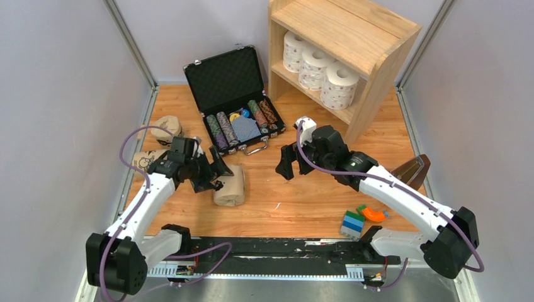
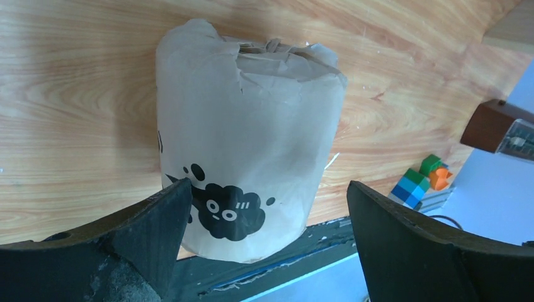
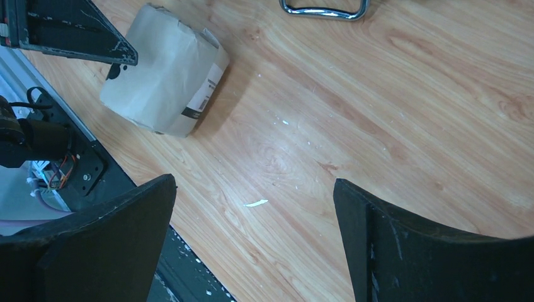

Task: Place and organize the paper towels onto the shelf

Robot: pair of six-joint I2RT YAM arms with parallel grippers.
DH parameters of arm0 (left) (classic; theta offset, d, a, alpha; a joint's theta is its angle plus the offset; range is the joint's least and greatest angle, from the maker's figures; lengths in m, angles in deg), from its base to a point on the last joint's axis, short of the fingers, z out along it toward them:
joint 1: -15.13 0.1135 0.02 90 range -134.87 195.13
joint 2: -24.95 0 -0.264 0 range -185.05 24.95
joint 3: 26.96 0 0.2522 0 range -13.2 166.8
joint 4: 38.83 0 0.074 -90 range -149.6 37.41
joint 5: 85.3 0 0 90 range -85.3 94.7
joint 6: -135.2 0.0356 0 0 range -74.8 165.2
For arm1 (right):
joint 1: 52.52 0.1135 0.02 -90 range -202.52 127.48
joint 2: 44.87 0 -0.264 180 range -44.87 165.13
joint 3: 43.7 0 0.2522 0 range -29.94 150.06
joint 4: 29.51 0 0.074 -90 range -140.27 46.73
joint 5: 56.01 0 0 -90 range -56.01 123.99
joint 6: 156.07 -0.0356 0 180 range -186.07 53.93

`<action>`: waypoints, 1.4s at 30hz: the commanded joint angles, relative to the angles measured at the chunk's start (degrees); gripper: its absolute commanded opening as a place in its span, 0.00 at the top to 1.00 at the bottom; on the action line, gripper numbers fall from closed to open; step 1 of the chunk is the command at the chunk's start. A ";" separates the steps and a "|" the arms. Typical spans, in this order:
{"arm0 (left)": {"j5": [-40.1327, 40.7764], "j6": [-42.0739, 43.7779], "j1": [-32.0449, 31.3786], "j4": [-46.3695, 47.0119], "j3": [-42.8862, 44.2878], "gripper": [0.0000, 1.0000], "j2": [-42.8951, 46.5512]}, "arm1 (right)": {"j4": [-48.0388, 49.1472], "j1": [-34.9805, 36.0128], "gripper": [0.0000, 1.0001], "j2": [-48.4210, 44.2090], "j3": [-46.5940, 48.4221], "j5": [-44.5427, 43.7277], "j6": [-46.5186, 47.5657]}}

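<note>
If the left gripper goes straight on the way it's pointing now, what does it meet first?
The tan-wrapped roll with black cartoon print, on the table directly ahead of the left gripper and its open fingers. Depth is unclear, but nothing seems to lie between.

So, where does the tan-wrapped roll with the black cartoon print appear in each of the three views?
Top external: the tan-wrapped roll lies left of centre, by the left pincer.
Left wrist: centre, framed by that open pincer.
Right wrist: upper left.
Shared landmark: the left pincer, beside the roll everywhere.
</note>
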 commanded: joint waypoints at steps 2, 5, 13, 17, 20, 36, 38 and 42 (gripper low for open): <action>0.65 -0.24 -4.49 4.43 -0.21 0.00 -2.63 | 1.22 -0.20 0.02 1.66 3.30 2.92 -3.27; 2.22 -0.71 -7.89 4.36 0.88 0.00 -3.67 | 1.21 -0.23 0.02 2.22 3.80 3.57 -3.73; 7.52 -1.67 -15.41 2.05 6.89 0.00 -5.64 | 1.18 -0.25 0.02 3.13 4.00 3.61 -3.85; 10.61 -3.51 -17.35 1.06 8.01 0.00 -6.56 | 1.17 -0.21 0.02 3.42 4.16 4.06 -3.94; 15.71 -7.79 -17.48 -0.74 6.62 0.00 -4.72 | 1.13 -0.20 0.02 3.13 4.02 4.17 -3.91; 20.82 -13.30 -18.73 0.39 1.21 0.00 -4.39 | 0.80 -0.20 0.02 0.25 1.59 4.42 -3.67; 22.23 -13.43 -19.18 0.54 0.53 0.00 -5.06 | 0.81 -0.27 0.02 -0.12 0.93 4.25 -3.62; 23.64 -13.38 -19.45 0.69 -0.72 0.00 -6.64 | 0.82 -0.22 0.02 -0.57 0.01 4.23 -3.68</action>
